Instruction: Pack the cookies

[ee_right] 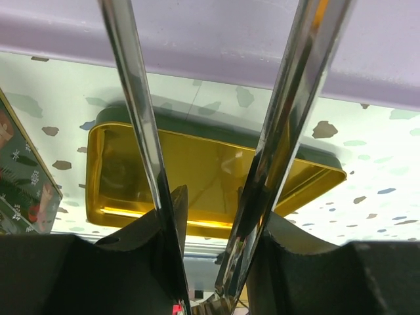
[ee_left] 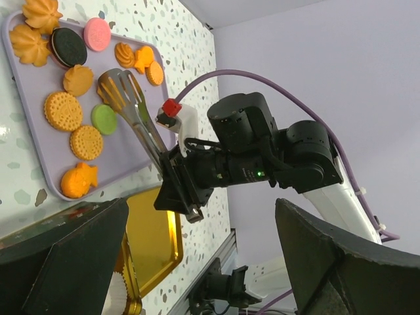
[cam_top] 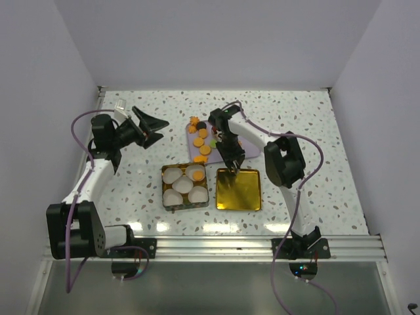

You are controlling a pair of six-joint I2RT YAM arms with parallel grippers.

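Observation:
The cookies (cam_top: 201, 140) lie on a lavender tray (cam_top: 189, 152) at mid-table. The left wrist view shows round orange ones (ee_left: 63, 110), a green one (ee_left: 104, 119), a pink one (ee_left: 97, 34) and a black one (ee_left: 69, 47). My right gripper (cam_top: 230, 157) is shut on metal tongs (ee_left: 134, 115), whose tips hang over the tray next to the green cookie. I see no cookie between the tips. In the right wrist view the tongs' arms (ee_right: 141, 131) run up from my right gripper (ee_right: 210, 256). My left gripper (cam_top: 157, 130) hangs open and empty at the left, above the table.
A gold tin (cam_top: 165, 197) holding several white paper cups (cam_top: 184, 186) stands near the front. Its gold lid (cam_top: 239, 189) lies upturned to the right, below the right gripper. The table's metal rail (cam_top: 216, 246) runs along the near edge.

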